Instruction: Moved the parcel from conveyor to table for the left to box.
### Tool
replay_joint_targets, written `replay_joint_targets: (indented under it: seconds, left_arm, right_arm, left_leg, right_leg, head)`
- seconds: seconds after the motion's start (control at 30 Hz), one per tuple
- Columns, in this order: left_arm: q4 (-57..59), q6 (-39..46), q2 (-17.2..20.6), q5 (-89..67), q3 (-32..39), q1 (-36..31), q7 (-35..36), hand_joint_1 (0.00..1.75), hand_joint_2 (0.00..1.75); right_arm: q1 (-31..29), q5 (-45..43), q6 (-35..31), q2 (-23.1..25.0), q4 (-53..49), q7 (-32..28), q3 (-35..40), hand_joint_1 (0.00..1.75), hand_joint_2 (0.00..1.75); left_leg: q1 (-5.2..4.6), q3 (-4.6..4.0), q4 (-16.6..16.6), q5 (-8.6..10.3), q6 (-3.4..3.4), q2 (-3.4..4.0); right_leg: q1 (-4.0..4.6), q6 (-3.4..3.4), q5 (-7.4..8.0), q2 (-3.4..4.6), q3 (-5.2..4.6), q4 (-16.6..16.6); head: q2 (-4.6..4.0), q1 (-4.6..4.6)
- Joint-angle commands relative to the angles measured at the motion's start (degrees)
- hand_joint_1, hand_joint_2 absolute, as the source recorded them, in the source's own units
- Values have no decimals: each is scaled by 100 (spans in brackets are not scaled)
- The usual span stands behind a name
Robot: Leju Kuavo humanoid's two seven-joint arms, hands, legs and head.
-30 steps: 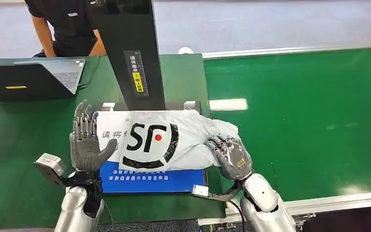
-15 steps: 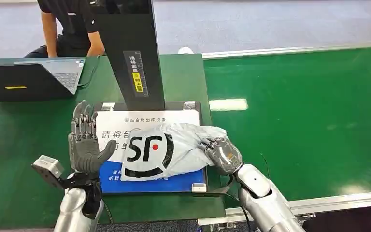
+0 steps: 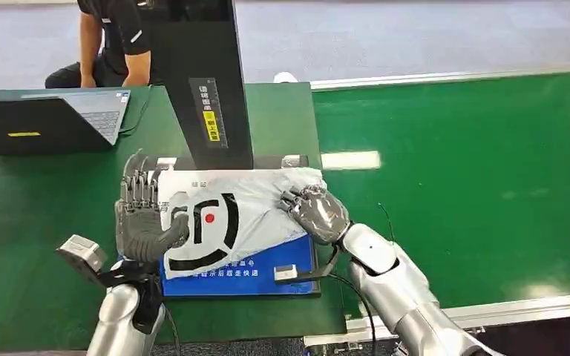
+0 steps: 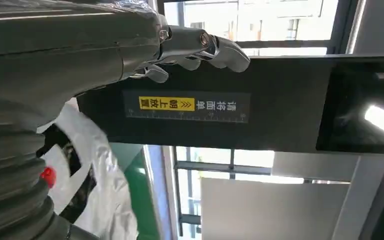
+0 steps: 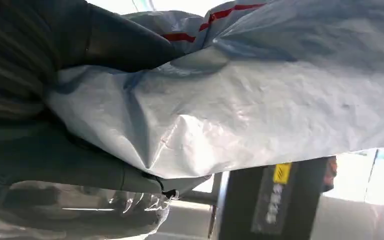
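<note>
Both hands' fingers (image 3: 139, 194) against parcel (image 3: 226, 215)

Even overhead light is filling the head view; pale glare streaks are lying on the green conveyor belt (image 3: 460, 170), and shadows are staying faint. Left wrist view: windows (image 4: 260, 22) are blowing out white, leaving the black post (image 4: 230, 105) dark against them. Right wrist view: the parcel (image 5: 260, 100) is sitting close and soft, backlight bleeding in at the frame edges.
</note>
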Motion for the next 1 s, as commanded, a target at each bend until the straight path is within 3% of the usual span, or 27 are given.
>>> replay_joint_targets:
  seconds: [0.03,0.07,0.1,0.13,0.17,0.2,0.23,0.37,0.43,0.73,0.93,1.0]
  left_arm:
    - [343,34,204,-25,-293,-247,28,0,175]
    - [371,13,198,-22,-307,-277,28,0,175]
    - [371,13,198,-22,-307,-277,28,0,175]
    - [371,13,198,-22,-307,-277,28,0,175]
    - [401,8,188,-23,-309,-316,28,0,175]
    - [410,31,190,-17,-311,-318,28,0,175]
    - [406,40,201,-13,-313,-306,28,0,175]
    - [399,29,237,-14,-297,-280,28,0,175]
    - [399,31,236,-16,-292,-279,28,0,175]
    - [467,-34,194,-67,-183,-276,28,0,175]
    - [396,-23,140,-103,-61,-176,28,0,175]
    - [270,3,84,-148,61,-38,28,0,175]
  right_arm:
    - [-545,0,-11,353,466,107,-43,175,175]
    - [-647,22,-11,384,739,199,-61,162,175]
    - [-647,22,-11,384,739,199,-61,162,175]
    - [-647,22,-11,384,739,199,-61,143,175]
    - [-745,17,-11,393,1055,377,-26,75,175]
    - [-962,82,6,521,1795,683,-7,56,175]
    - [-1067,117,85,579,2093,808,11,0,175]
    - [-1240,-213,918,730,2735,929,-137,0,175]
    - [-1242,-233,991,732,2756,933,-142,0,175]
    - [-1023,-1488,2426,730,2535,-10,-604,0,175]
    - [-589,-2826,3305,667,1598,-1086,-893,0,175]
    - [-140,-3708,3672,503,475,-1160,-894,0,175]
  left_leg:
    - [-3,3,-2,1,-2,-1]
    - [-4,7,-4,1,-2,1]
    - [-6,13,-8,4,-3,-7]
    - [-4,6,-3,3,-2,-7]
    - [-5,9,-5,3,-2,-5]
    - [-3,4,-2,2,-1,-2]
    - [-4,8,-5,4,-1,-8]
    - [-2,11,-3,2,-2,2]
    - [-6,17,-9,5,-4,0]
    - [-4,11,-7,4,-3,-8]
    - [-2,13,-8,4,-4,-6]
    - [-3,18,-13,5,-5,-11]
  right_leg:
    - [-2,-8,1,-2,-2,4]
    - [-2,-10,2,0,0,3]
    - [-4,-15,2,-9,5,2]
    - [-3,-9,1,-9,2,3]
    - [-3,-12,1,-7,3,3]
    - [-2,-7,1,-3,1,2]
    - [-3,-10,2,-9,4,1]
    - [-2,-8,3,1,5,1]
    - [-4,-14,4,-1,6,1]
    - [-2,-10,0,-9,7,0]
    - [-1,-8,1,-7,7,-4]
    - [-1,-14,1,-12,11,-4]
  head:
    - [0,0]
    - [0,-2]
    - [0,0]
    - [0,0]
    - [0,0]
    - [0,0]
    - [0,0]
    - [0,-2]
    - [0,-2]
    - [0,-2]
    - [0,-2]
    - [0,-2]
